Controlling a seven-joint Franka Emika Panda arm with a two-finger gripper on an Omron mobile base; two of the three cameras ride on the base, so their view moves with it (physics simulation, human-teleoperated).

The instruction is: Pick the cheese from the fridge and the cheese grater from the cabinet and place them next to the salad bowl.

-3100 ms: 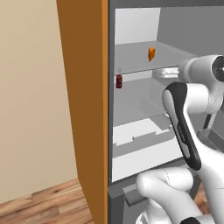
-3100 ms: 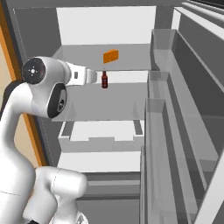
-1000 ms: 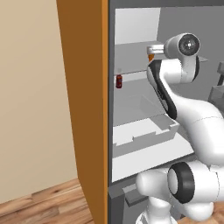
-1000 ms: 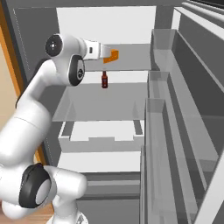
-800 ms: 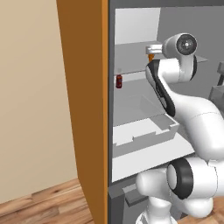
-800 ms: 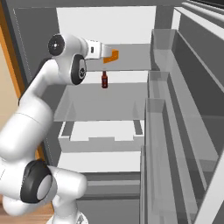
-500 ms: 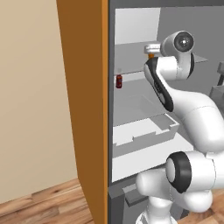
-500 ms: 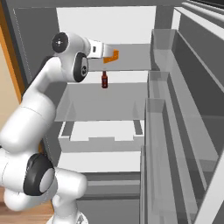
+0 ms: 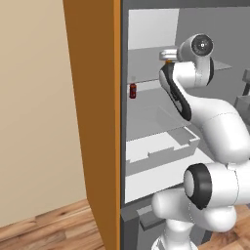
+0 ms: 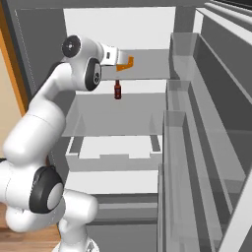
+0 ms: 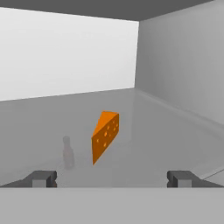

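Observation:
The cheese (image 11: 105, 135), a small orange wedge, stands upright on the upper glass shelf of the open fridge (image 10: 142, 29). In the hand view it sits a short way ahead of my open gripper (image 11: 113, 178), roughly centred between the two fingertips (image 11: 43, 178) and touching neither. From the right base view the gripper (image 10: 121, 59) hovers just left of the cheese (image 10: 129, 63). Seen from the left base view, the hand (image 9: 168, 52) covers most of the cheese. Cheese grater, cabinet and salad bowl are out of view.
A small dark red bottle (image 10: 117, 89) stands on the shelf below the cheese, near the middle of the shelf's width. A pale drawer (image 10: 115, 147) sits lower down. Door racks (image 10: 197, 123) line the right side. An orange-brown wooden panel (image 9: 93, 112) flanks the fridge's left.
The hand has crept a little deeper into the fridge toward the cheese, and the arm's elbow has shifted slightly. The jaws stayed open; cheese and bottle have not moved.

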